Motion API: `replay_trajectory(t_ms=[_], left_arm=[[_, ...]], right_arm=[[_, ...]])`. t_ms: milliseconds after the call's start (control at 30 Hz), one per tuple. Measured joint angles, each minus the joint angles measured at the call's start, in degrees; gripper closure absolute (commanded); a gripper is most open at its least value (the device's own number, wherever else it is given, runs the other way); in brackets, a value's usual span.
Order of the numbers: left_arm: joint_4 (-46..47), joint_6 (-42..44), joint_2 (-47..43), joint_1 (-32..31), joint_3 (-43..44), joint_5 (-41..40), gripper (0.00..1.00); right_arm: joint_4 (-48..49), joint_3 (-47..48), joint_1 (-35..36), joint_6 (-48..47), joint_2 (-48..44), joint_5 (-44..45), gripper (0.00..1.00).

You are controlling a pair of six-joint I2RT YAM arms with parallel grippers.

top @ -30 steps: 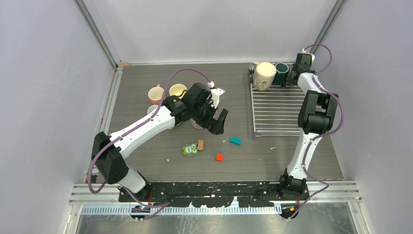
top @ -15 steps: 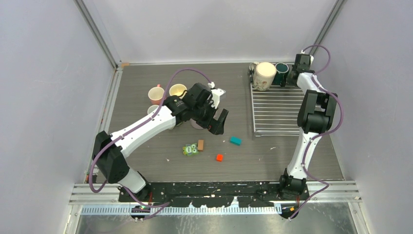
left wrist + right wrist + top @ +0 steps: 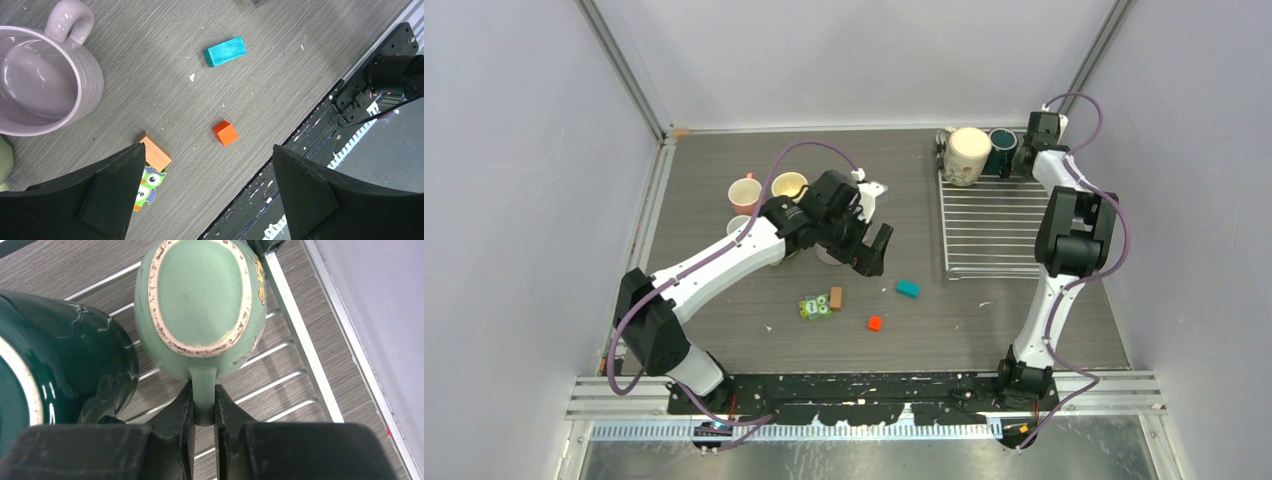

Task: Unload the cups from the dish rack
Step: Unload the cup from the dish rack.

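The right tool point(image 3: 204, 407) is pinched shut on the handle of a pale green mug point(image 3: 200, 305), one finger pressed against each side of the handle. The mug's base faces the wrist camera, over the bars of the dish rack point(image 3: 295, 347) close to its right rim. Whether the mug rests on the bars or is lifted cannot be told. Just to its left is a dark green mug point(image 3: 65, 365), and further along, at the rack's far left corner, a cream mug point(image 3: 967, 155). The rack sits toward the far right corner of the tabletop point(image 3: 904, 190).

The left tool point(image 3: 207, 150) hangs wide open over the middle of the tabletop with nothing between its fingers. Below it lie an orange cube point(image 3: 225, 133), a brown block point(image 3: 155, 154) touching an owl card point(image 3: 145, 187), and a teal block point(image 3: 225, 51) apart from them. A mauve mug point(image 3: 40, 80) stands upright near the blocks. Nearer the left edge stand a pink mug point(image 3: 745, 192) and a yellow mug point(image 3: 788, 186).
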Motion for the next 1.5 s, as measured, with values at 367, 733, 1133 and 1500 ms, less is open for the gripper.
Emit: replay_trajectory(t_ms=[367,733,1133,1500], left_arm=[[0.02,-0.02,0.0,0.0,0.0,0.02,0.0],[0.04,-0.07,-0.24,0.0,0.0,0.31,0.0],[0.11,-1.31,-1.42,0.44,0.02,0.48,0.0],[6.56,-10.6,-7.34,11.28,-0.68,6.03,0.0]], right_arm=[[-1.36,-1.27,0.44,2.1,-3.96,1.6,0.99],[-3.41,-3.78,-0.79,7.89,-13.92,8.68,0.99],[-9.46,-10.75,5.64,13.94,-29.51,8.09,0.99],[-14.93,-18.78,21.57,19.93,-45.99,1.53,0.99]])
